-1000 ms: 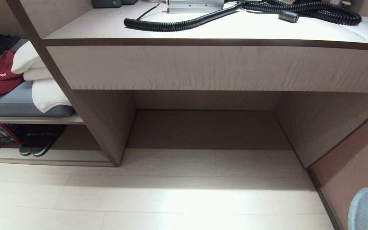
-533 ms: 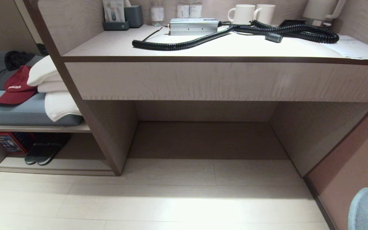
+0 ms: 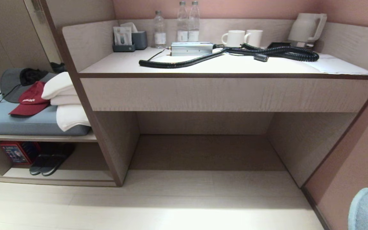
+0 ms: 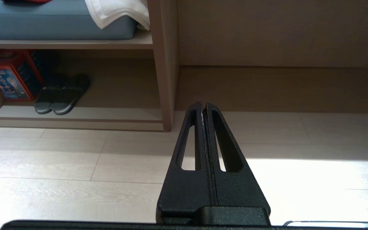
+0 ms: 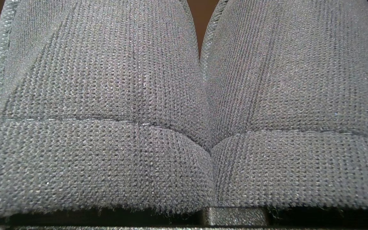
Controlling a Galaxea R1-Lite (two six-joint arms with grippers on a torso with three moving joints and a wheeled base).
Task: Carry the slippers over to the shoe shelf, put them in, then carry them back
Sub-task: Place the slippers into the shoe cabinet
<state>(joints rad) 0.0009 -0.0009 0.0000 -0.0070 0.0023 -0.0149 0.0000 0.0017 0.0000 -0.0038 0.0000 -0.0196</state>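
The slippers [image 5: 184,105], grey-blue knitted fabric, fill the right wrist view side by side and touching, toe bands nearest; one rounded end [image 3: 367,209] shows at the head view's lower right corner. The shoe shelf [image 3: 53,182], pale wood-grain, sits at lower left.

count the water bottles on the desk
3, all at the back of the desk counter: one bottle beside the grey holder, and two bottles together behind the silver box. None looks hidden.
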